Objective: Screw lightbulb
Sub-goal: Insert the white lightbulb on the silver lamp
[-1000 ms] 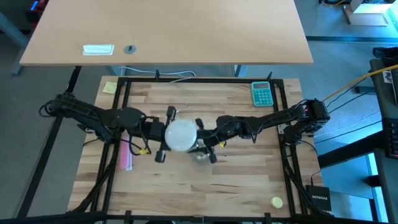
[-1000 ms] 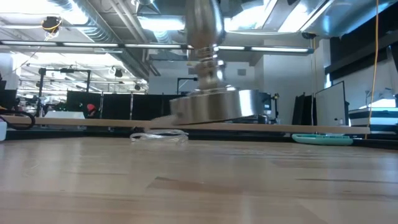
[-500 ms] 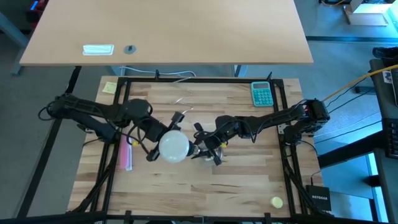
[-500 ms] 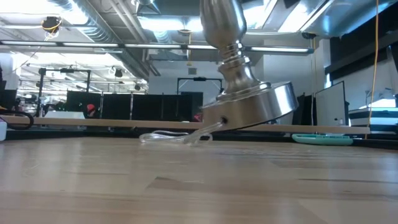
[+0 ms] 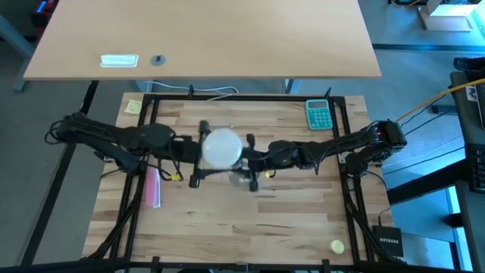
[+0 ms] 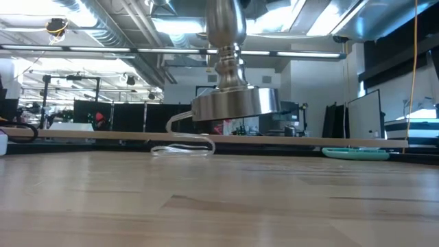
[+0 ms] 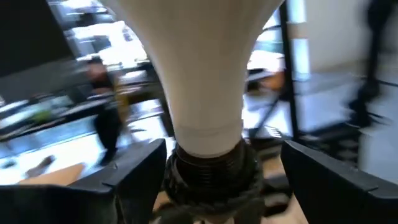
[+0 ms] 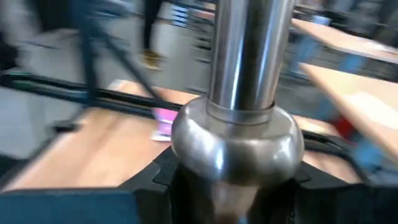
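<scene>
Between the spread fingers [image 7: 323, 180] of the left gripper [image 5: 198, 155], which touch neither side, the lightbulb [image 5: 221, 147] sits with its neck in the dark top of a silvery socket stand [image 6: 235, 103]. Opposite, the right gripper [image 5: 251, 162] is clenched on the stand's stem, its round base held clear of the wooden table [image 5: 288, 220].

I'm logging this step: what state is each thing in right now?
lightbulb: neck seated in the dark socket.
socket stand: base lifted off the table, slightly tilted.
left claw: open, fingers apart either side of the bulb's neck.
right claw: shut on the stand's stem.
</scene>
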`<state>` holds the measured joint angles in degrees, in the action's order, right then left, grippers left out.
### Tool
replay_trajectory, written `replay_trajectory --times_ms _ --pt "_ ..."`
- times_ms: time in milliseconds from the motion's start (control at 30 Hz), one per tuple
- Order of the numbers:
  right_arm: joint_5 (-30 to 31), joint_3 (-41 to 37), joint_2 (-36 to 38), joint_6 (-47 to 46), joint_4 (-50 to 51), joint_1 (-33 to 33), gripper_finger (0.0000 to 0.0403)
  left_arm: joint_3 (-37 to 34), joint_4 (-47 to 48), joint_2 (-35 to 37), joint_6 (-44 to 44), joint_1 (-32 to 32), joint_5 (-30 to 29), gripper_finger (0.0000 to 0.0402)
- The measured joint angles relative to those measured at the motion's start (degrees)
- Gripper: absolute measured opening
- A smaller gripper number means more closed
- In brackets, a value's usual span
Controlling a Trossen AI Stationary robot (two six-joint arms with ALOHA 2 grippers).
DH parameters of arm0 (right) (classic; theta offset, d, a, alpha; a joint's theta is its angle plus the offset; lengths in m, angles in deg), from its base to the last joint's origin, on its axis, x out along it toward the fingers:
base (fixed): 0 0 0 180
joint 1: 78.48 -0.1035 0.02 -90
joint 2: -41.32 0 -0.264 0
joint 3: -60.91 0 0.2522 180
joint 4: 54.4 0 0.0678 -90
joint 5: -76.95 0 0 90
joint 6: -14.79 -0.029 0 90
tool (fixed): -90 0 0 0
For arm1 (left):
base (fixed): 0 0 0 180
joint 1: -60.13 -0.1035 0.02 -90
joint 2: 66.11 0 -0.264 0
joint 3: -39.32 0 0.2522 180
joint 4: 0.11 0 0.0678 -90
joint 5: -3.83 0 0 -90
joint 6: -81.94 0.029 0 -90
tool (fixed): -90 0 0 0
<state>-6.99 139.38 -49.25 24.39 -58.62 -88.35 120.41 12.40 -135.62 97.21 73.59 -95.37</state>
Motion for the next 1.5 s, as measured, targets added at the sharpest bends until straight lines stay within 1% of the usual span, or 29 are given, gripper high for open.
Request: replay_trajectory --times_ms 100,200,267,333,433,633,700,800,867,900,1000,1100,1200,1267,1333,1433,1500 --pt "9.82 0.00 0.11 -0.05 0.10 0.02 0.0140 0.07 -1.09 0.97 -2.81 2.72 -11.55 0.0306" --pt "18.43 0.00 -0.18 0.05 0.59 0.30 0.0140 0.07 -3.85 0.54 -3.15 4.78 -21.48 0.0299" --pt "21.47 0.00 -0.22 0.06 0.83 0.57 0.0140 0.07 -6.81 -0.08 -2.87 5.25 -26.65 0.0294" --pt "22.41 0.00 -0.24 -0.33 0.85 0.66 0.0140 0.08 -9.21 -0.82 -2.42 5.07 -30.07 0.0290" --pt "23.98 -0.02 -0.27 -0.15 0.90 0.53 0.0140 0.10 -13.55 -2.30 -2.20 3.90 -30.70 0.0284" --pt "24.30 -0.09 -0.36 -0.41 1.63 0.48 0.0140 0.16 -19.75 -4.63 -1.77 1.50 -30.76 0.0267" --pt "24.38 -0.09 -0.37 -0.43 1.65 0.48 0.0140 0.16 -19.90 -4.96 -1.77 1.09 -30.74 0.0250" --pt "24.42 -0.09 -0.37 -0.37 1.60 0.52 0.0140 0.16 -19.81 -4.97 -1.46 1.04 -30.60 0.0198" --pt "24.42 -0.09 -0.39 -0.30 1.58 0.53 0.0140 0.17 -18.96 -4.97 -1.42 1.06 -29.26 0.0152" --pt "24.46 -0.11 -0.40 -0.10 1.57 0.51 0.0140 0.18 -18.50 -4.97 -1.42 1.06 -28.08 0.0142" --pt "24.04 -0.13 -0.48 0.22 1.61 0.50 0.0140 0.18 -17.57 -4.97 -0.97 1.17 -26.22 0.0142" --pt "21.15 -0.15 -0.48 0.07 1.23 0.52 0.0140 0.23 -17.32 -4.92 -0.69 1.09 -22.86 0.0142" --pt "13.91 -0.15 -0.46 0.36 1.03 0.12 0.0140 0.28 -16.41 -4.90 -0.47 1.12 -16.60 0.0142" --pt "7.45 -0.21 -0.46 1.59 0.72 -0.38 0.0139 0.30 -15.03 -4.88 -1.21 1.19 -12.79 0.0142" --pt "0.19 -0.24 -0.46 3.09 0.69 -0.60 0.0138 0.42 -12.86 -4.77 -1.21 1.15 -6.73 0.0141" --pt "-11.47 -0.33 -0.46 3.73 0.94 -0.95 0.0137 0.51 -9.65 -4.75 -0.86 0.78 4.43 0.0137" --pt "-17.07 -0.33 -0.46 3.50 1.49 -1.25 0.0137 0.53 -8.17 -5.01 0.34 0.71 10.02 0.0137"
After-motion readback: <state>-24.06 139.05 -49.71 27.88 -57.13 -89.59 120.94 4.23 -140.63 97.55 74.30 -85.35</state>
